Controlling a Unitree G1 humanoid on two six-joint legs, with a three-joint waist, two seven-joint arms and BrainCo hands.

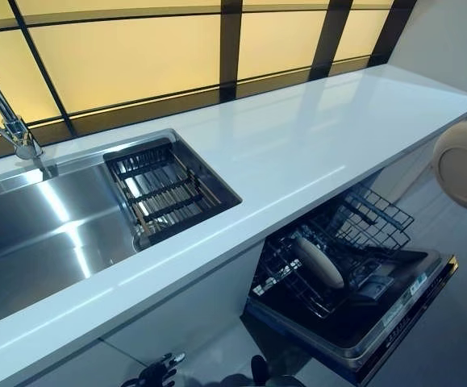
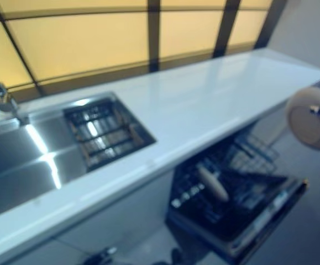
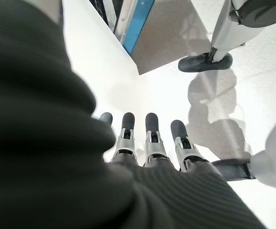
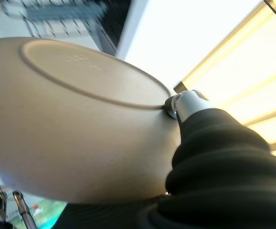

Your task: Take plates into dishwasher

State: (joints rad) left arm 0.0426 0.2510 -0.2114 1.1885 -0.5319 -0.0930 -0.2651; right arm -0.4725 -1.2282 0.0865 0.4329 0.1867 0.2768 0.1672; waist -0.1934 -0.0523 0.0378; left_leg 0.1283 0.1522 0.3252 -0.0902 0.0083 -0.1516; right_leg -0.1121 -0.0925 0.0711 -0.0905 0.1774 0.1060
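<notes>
Far left, a chrome faucet [image 1: 11, 129] leans over the steel sink [image 1: 47, 226], and in the sink's right end sits a dark wire drying basket [image 1: 168, 189]. The white desk [image 1: 298, 145] runs on from there toward the right, under the amber window panes [image 1: 128, 56].

Down at the bottom edge, the left hand [image 1: 156, 372] shows low, below the desk front; in its own wrist view the fingers [image 3: 149, 138] lie straight and side by side, released, nothing in them, pointing at the pale floor [image 3: 252, 90]. The robot's own dark foot [image 3: 205, 62] stands on that floor.

Moving right, under the desk, the dishwasher [image 1: 354, 298] stands with its door dropped down and the lower rack [image 1: 330, 258] drawn out. One beige plate [image 1: 320, 263] already stands on edge in the rack's tines.

Now the far right: the second beige plate [image 1: 461, 165] hangs in the air at the picture's edge, above and to the right of the rack, well clear of it, tilted with its underside and foot ring turned toward the camera. The right hand [image 4: 188, 105] has it — the wrist view shows a silver finger pressed against the plate's underside by the foot ring, the dark ribbed cover just behind the rim, so the hand is grasping the plate.
</notes>
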